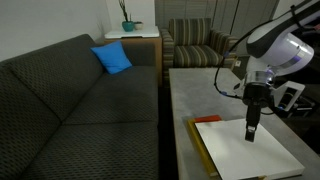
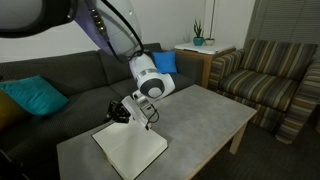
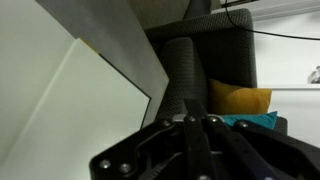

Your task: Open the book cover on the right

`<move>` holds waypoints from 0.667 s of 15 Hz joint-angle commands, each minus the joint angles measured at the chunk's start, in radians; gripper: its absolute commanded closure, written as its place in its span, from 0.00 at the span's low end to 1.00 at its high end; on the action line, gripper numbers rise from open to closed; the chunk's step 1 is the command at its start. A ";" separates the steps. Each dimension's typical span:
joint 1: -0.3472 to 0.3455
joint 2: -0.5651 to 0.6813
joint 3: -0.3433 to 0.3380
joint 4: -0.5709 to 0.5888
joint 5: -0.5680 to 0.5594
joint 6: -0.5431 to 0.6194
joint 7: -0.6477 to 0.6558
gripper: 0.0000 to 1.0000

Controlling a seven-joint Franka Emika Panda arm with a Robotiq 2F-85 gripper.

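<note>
The book (image 1: 245,150) lies flat on the grey table (image 1: 200,95) with a large white face up. Only a thin edge of its black outside shows. It also shows in the other exterior view (image 2: 130,150) and at the left of the wrist view (image 3: 55,110). My gripper (image 1: 251,131) is tilted over the white face near its far edge, with the tips well above it. It shows in an exterior view (image 2: 148,122) too. In the wrist view the fingers (image 3: 190,125) are pressed together with nothing between them.
An orange-red and yellow edge (image 1: 200,140) runs along the book's sofa side. A dark sofa (image 1: 70,100) with a blue cushion (image 1: 113,58) stands beside the table. A striped armchair (image 2: 275,75) and a side table with a plant (image 2: 198,42) stand beyond it.
</note>
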 commanded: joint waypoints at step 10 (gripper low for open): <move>0.003 -0.199 -0.090 -0.288 -0.149 0.615 -0.084 1.00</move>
